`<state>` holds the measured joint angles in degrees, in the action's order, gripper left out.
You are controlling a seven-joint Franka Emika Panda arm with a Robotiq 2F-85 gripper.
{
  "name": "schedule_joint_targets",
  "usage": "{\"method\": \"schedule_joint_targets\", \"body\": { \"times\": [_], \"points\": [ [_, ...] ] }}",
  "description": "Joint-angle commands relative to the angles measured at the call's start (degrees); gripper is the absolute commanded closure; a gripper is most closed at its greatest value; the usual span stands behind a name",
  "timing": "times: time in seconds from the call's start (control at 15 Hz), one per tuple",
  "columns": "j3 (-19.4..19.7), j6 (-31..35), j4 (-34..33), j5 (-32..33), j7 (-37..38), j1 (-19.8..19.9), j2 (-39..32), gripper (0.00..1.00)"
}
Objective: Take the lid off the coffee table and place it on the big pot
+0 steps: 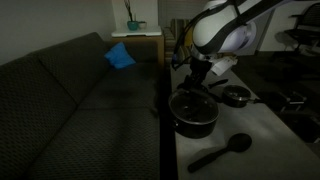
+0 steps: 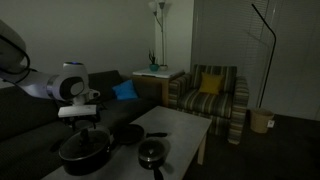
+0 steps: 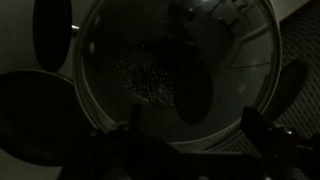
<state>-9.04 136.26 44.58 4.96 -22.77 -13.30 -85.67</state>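
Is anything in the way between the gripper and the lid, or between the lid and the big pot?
Nothing visible. The lid appears to lie on the big pot already, with the gripper open right above it.

All three feeds reach me dim and grainy. In an exterior view the pale shades of the floor lamp (image 2: 158, 8) are the brightest spot, the wall (image 2: 110, 30) beside it a dull grey, and the sofa (image 2: 30, 110) sinks almost to black. In an exterior view the surface (image 1: 265, 140) catches a little grey light, while the big pot (image 1: 195, 125) on it reads as a flat black shape. My wrist view is darkest: faint reflections smear across the glass lid (image 3: 150, 70)
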Motion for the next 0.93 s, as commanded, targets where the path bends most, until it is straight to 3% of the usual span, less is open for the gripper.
{"method": "schedule_joint_targets", "body": {
  "times": [0.0, 0.87],
  "points": [
    [1.08, -2.0, -1.87, 0.48, 0.37, -1.12, 0.0, 0.0],
    [0.67, -1.38, 0.48, -0.31, -0.41, -0.2, -0.19, 0.0]
  ]
}}
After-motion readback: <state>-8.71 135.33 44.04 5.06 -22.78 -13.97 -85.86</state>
